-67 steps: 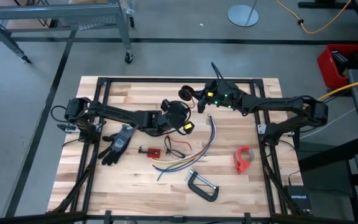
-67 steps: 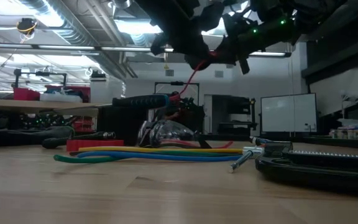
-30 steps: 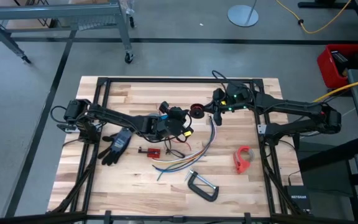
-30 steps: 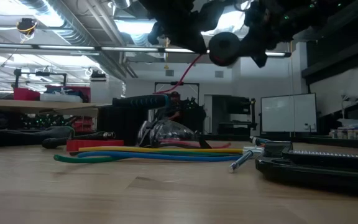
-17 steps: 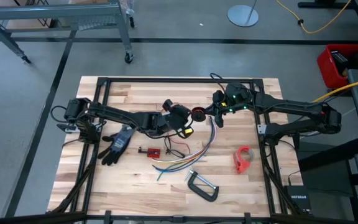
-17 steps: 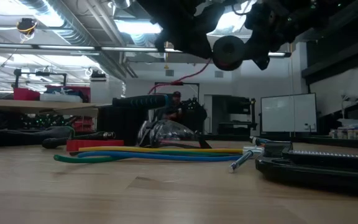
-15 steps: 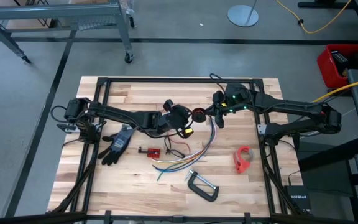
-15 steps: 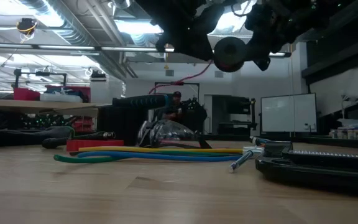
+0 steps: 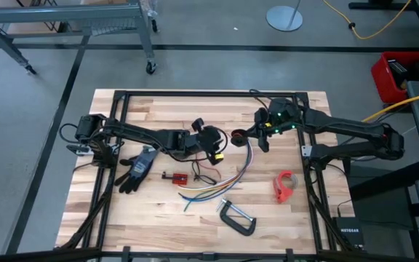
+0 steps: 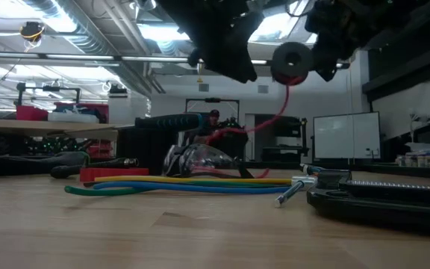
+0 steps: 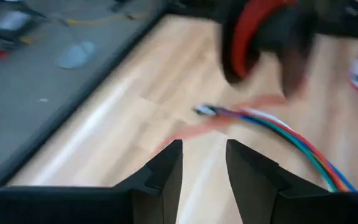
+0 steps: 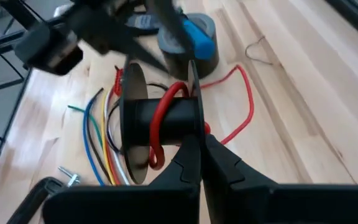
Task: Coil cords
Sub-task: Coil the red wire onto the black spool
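my right gripper (image 12: 194,158) has its fingers pressed together on the flange of the black spool (image 12: 160,127), holding it up off the table (image 9: 144,211) with the red cord (image 12: 244,102) partly wound on its core. the spool's axis lies crosswise to my right fingers. the cord's loose end hangs from the spool down to the wood and trails back toward my left side. my left gripper (image 11: 202,168) has its fingers spread with nothing between them, hovering just beside the spool; the spool sits straight ahead of those fingers, above the coloured strands (image 9: 224,178). my left is the nearer one to the slack, so i judge the next wrap depends on it catching the tail below and ahead.
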